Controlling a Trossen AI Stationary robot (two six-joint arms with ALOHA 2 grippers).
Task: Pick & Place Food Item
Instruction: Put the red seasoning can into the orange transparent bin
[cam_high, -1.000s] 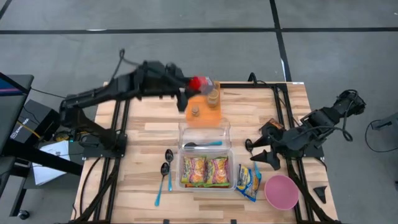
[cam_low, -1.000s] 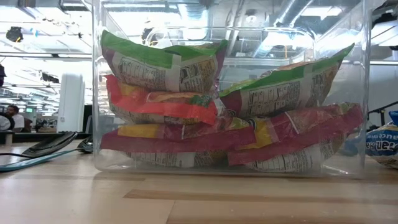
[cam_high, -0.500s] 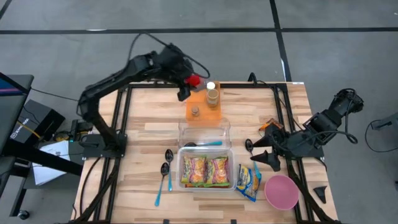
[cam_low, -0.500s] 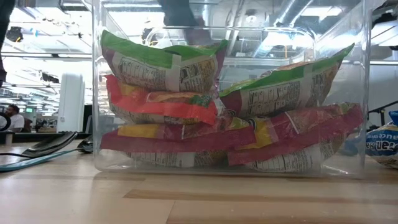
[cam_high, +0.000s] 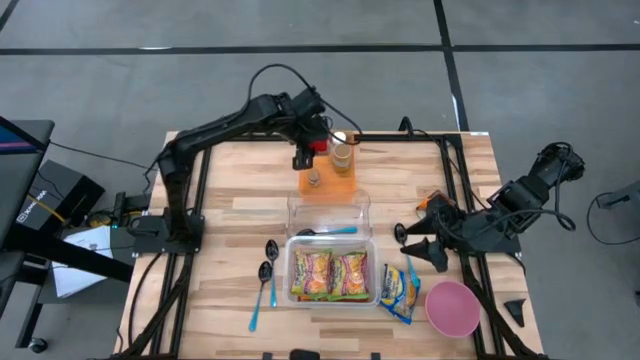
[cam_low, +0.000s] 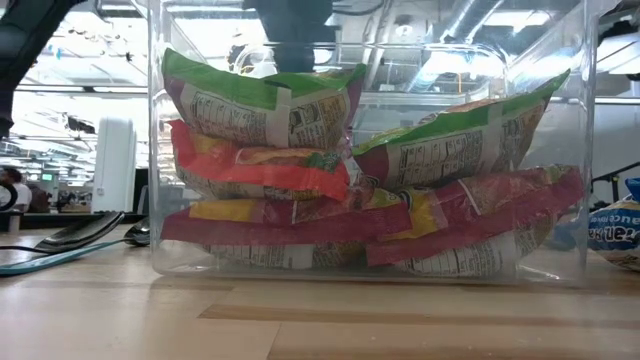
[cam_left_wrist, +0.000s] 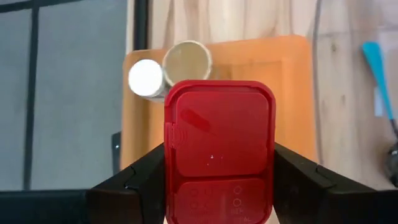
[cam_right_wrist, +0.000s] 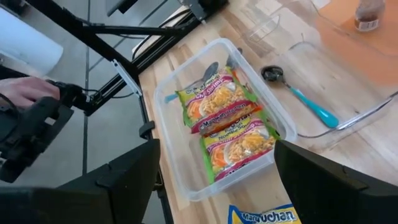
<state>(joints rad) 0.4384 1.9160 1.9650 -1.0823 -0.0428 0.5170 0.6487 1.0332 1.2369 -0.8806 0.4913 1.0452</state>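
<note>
Red-lidded jar (cam_left_wrist: 219, 149) is clamped in the left end effector (cam_high: 308, 150) above the orange tray (cam_high: 325, 188). Right end effector (cam_high: 420, 245), beside the noodle container (cam_high: 332, 272), stands released.

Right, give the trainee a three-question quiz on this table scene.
1. True or false: the left gripper holds a red-capped bottle over the orange tray.
2. What fills the clear container? A) spoons B) noodle packets C) jars
3. Which colour is the bowl near the right gripper?

Key: 1 true; 2 B; 3 pink.
</note>
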